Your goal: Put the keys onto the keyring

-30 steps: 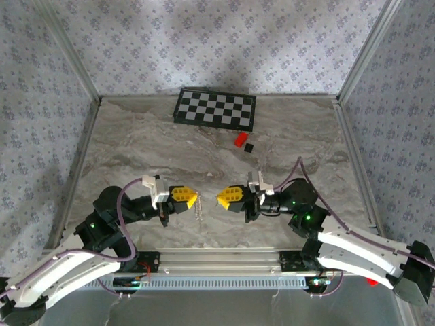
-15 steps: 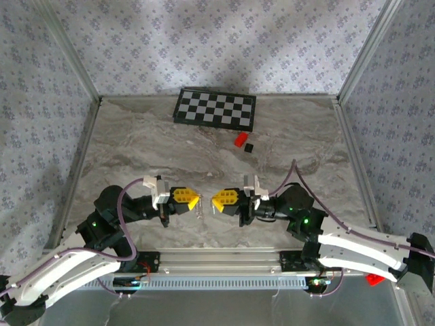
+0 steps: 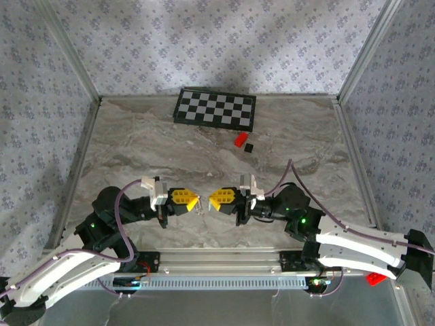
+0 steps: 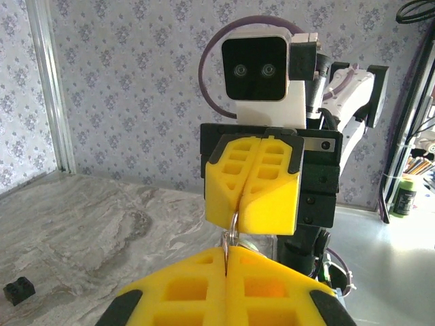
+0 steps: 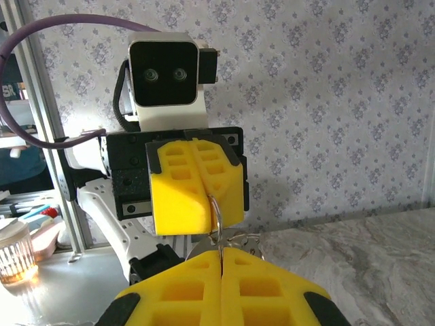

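Close to the near edge of the table (image 3: pixel 136 146), just ahead of the metal rail (image 3: pixel 224 257), the left gripper (image 3: pixel 194 201) and the right gripper (image 3: pixel 212 200) point at each other tip to tip across a narrow gap. Each has blocky yellow fingers moulded with square hollows, and on both the fingers are pressed together. The keyring (image 4: pixel 233 229), a thin silvery wire loop, sits in that gap. In the left wrist view one thin metal piece comes out of the seam of the right gripper's fingers and another out of the seam of the left gripper's own, so each is pinched on its own piece and both are held off the tabletop. In the right wrist view the keys (image 5: pixel 234 239), as far as can be told small pale silvery pieces, sit just under the loop, too blurred to make out further. The tabletop is smooth grey-veined marble, and open marble stretches to either side of the grippers and ahead of them. Well beyond, right of centre, a small red block (image 3: pixel 240 140) lies just beside a small black cube (image 3: pixel 249 147). Further back a flat black-and-white checkerboard (image 3: pixel 215 109) lies by the rear wall (image 3: pixel 224 41). Walls papered in a pale floral pattern close the table on three sides.
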Controlling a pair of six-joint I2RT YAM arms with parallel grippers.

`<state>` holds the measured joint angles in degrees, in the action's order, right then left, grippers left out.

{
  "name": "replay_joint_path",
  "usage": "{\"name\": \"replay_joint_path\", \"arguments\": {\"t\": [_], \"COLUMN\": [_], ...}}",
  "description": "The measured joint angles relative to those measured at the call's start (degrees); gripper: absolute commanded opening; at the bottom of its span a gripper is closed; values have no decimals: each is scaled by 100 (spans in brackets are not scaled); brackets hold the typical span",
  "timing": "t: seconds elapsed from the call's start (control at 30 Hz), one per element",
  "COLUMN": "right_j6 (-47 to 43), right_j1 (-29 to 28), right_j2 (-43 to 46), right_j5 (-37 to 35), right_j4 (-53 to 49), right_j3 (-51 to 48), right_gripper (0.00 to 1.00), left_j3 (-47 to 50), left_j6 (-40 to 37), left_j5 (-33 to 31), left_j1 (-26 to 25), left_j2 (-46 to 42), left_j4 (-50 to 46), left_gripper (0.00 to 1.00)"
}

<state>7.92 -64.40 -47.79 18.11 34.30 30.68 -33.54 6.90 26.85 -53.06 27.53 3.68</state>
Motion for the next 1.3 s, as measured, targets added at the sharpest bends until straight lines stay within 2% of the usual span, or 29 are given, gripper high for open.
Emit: {"name": "replay_joint_path", "arguments": {"t": [0.83, 1.1, 1.3], "right_j6": [-2, -17, 87], "right_j1": [-74, 61, 186], "right_j2": [-46, 120, -144], "right_j5": [-87, -990, -1655], "right_j4": [269, -581, -1276], "right_j3": [2, -142, -664], "right_gripper": [0, 0, 0], "left_j3": [-2, -7, -7], "left_j6": [-7, -94, -92], "left_j5": [68, -1224, -2020], "left_j1": [-22, -22, -22], "left_j2": [177, -39, -136], "left_j4": [-46, -614, -1029], "left_gripper": [0, 0, 0]}}
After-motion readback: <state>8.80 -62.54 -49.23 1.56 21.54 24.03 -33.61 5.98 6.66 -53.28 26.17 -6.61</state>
